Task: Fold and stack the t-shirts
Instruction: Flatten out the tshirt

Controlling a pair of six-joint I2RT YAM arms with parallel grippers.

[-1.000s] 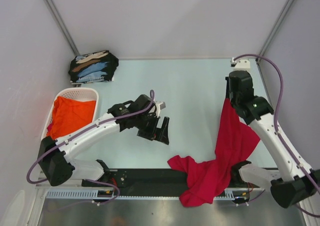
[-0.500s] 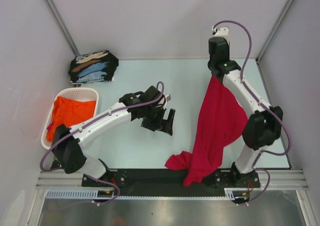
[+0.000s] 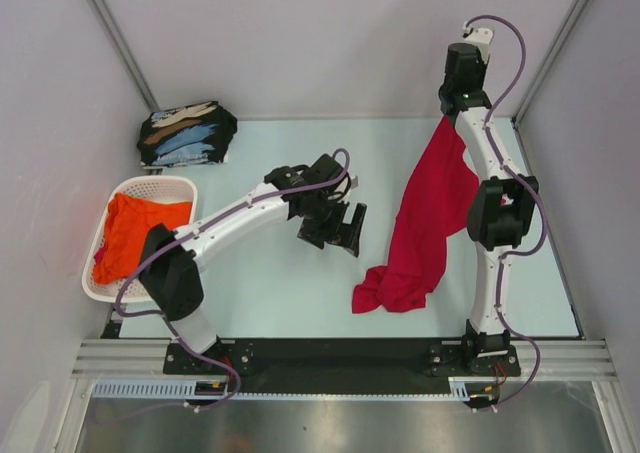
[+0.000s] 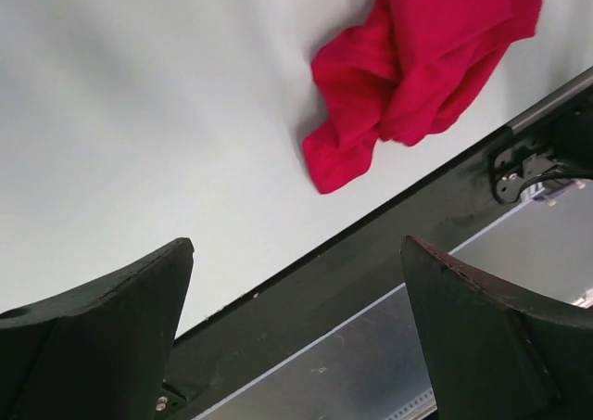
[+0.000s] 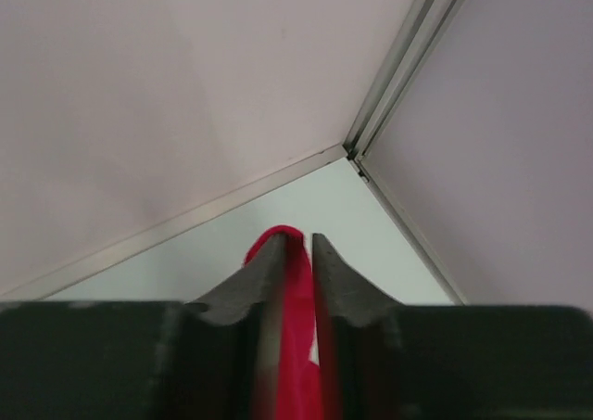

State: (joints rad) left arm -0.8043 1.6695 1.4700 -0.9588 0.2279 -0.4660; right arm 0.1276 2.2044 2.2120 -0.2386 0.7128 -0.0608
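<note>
- Right gripper (image 5: 298, 244) is pinching one crimson t-shirt (image 3: 425, 223) at two o'clock, by the far edge.
- Left gripper (image 4: 296, 244) is gaping wide over open table (image 3: 260, 273) at centre.

We see the right claw (image 3: 476, 80) holding up the red shirt (image 3: 430, 213) (its bottom end rests on the table (image 3: 290, 293)).

I see soft matt cloth in the red shirt (image 3: 430, 213), a smooth matt table (image 3: 270, 293), a perforated plastic basket (image 3: 150, 180), and brushed metal on the front plate (image 3: 320, 423).
</note>
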